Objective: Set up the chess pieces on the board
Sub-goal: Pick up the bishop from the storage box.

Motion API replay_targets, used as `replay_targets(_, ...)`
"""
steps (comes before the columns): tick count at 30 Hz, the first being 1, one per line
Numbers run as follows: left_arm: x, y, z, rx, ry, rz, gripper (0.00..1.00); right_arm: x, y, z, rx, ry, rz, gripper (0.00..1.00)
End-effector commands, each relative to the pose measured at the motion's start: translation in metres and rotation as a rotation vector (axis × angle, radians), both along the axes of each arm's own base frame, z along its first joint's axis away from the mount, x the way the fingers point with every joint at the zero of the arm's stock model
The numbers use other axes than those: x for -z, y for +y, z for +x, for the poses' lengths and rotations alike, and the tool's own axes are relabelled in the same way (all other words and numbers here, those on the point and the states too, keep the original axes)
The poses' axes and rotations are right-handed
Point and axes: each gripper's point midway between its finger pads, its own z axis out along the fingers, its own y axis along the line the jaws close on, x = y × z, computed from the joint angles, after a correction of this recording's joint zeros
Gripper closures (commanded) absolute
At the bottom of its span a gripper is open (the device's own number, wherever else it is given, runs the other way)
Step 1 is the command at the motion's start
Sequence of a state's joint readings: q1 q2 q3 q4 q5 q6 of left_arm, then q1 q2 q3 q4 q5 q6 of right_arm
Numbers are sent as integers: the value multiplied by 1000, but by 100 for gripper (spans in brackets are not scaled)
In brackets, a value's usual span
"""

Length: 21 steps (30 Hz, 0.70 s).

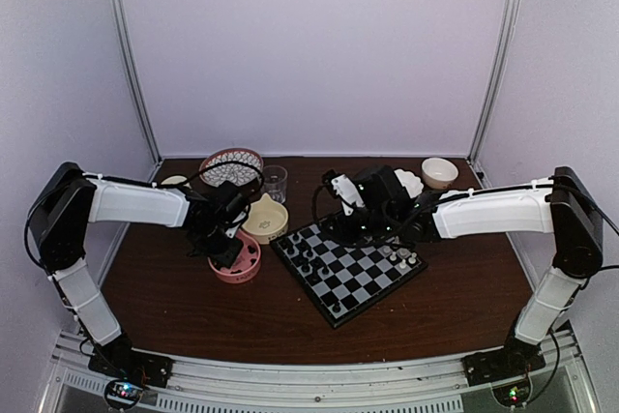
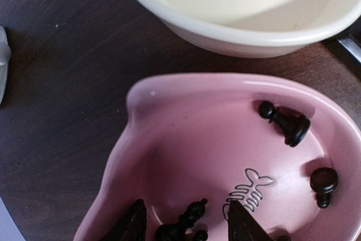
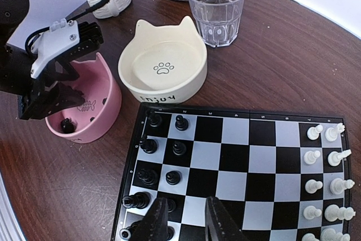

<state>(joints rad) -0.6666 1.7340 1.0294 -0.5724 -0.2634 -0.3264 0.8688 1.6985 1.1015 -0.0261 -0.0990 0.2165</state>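
Left hand (image 2: 186, 206), unclenched, straddles a black chessman (image 2: 181, 225) in the pink bowl (image 2: 134, 118); right hand (image 3: 185, 202), unclenched, hovers above the board (image 3: 237, 156).

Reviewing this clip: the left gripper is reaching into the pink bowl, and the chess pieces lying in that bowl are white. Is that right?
No. The chess pieces in the pink bowl are black, not white; the left wrist view shows it. The left gripper does reach into that bowl.
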Motion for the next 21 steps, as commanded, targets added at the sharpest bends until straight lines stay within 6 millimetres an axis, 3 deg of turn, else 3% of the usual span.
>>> replay_targets(1, -2, 5, 6, -4, -4, 40, 50, -13, -2, -1, -3, -17, 29, 74)
replay_targets(7, 0, 4, -7, -17, 57, 14, 58, -16, -4, -2, 0, -24, 27, 74)
replay_targets(16, -7, 10, -20, -39, 86, 0, 58, -16, -5, -1, 2, -28, 25, 74)
replay_targets(21, -1, 10, -21, -45, 105, 14, 71, -16, -4, -2, 2, -26, 28, 74)
